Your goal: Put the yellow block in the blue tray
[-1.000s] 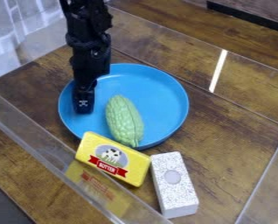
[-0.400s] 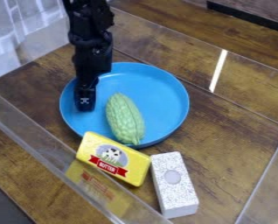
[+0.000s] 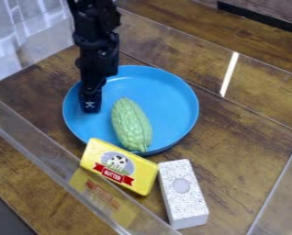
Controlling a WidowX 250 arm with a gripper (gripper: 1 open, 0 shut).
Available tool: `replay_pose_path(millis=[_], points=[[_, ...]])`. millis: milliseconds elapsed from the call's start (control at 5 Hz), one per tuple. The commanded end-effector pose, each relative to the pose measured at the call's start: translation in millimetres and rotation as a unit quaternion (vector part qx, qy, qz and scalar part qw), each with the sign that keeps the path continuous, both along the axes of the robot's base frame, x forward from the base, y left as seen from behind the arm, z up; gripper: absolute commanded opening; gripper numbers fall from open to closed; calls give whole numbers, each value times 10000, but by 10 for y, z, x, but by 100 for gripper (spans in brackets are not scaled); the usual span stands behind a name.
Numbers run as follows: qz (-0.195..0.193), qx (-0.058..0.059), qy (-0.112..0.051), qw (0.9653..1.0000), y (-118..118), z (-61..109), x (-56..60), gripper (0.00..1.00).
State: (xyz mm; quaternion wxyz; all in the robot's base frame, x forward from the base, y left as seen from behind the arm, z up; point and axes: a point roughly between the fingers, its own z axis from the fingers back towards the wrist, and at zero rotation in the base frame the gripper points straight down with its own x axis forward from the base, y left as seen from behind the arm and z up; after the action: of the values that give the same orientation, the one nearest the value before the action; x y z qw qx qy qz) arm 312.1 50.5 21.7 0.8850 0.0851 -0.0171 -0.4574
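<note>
Approach stage, probably: gripper over blue tray's left side, fingers' state impossible to tell; next, reach for yellow block beside tray's near rim.

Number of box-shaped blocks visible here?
2. The yellow block sits at the near edge of the blue tray; the white speckled block lies on the table beside it, nearer the camera. The arm could hide something behind it.

The yellow block, a butter box with a red-and-white cow label facing up, is seen lying flat and slanted on the desk, right by the near rim of the blue tray, round, shallow and bright.
</note>
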Motion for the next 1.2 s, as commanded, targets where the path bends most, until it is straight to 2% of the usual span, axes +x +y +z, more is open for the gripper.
replay_pose_path(millis=[0,1000], points=[[62,-9,-110,9999,102,28,36,0],[-24,-25,272,9996,253,-12,-112,0]])
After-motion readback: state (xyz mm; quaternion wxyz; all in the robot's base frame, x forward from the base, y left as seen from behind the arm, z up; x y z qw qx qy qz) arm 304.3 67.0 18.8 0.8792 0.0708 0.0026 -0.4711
